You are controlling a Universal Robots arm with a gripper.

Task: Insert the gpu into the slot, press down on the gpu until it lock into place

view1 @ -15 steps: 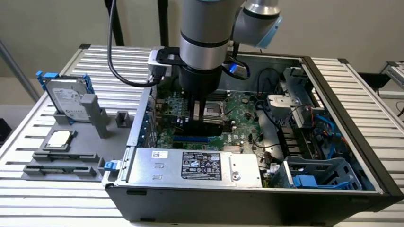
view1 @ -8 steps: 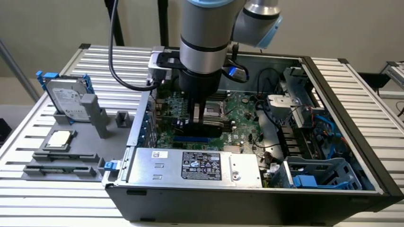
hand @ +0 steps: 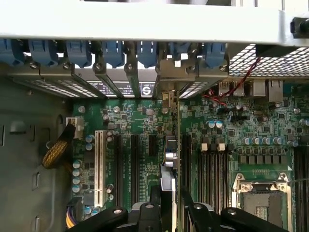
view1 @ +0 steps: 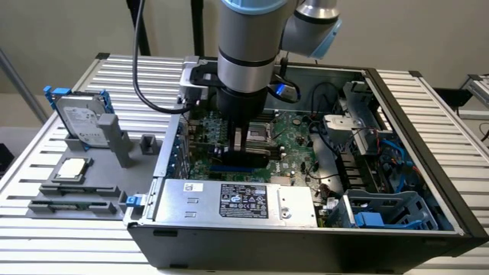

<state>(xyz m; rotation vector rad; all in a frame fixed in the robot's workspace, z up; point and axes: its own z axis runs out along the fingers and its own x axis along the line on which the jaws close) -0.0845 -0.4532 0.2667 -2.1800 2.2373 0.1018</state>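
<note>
Gripper (hand: 171,209) is clenched on the gpu (hand: 169,166), which stands on edge over the slot (view1: 229,169) inside the computer case (view1: 306,240). Its long axis follows the slot, bracket end pointing toward the rear expansion covers (hand: 120,79).

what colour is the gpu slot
The slot is blue, best seen in the exterior view.

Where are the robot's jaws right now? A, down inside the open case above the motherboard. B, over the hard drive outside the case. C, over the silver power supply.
A: the jaws are down in the case, closed on the gpu above the green motherboard.
</note>
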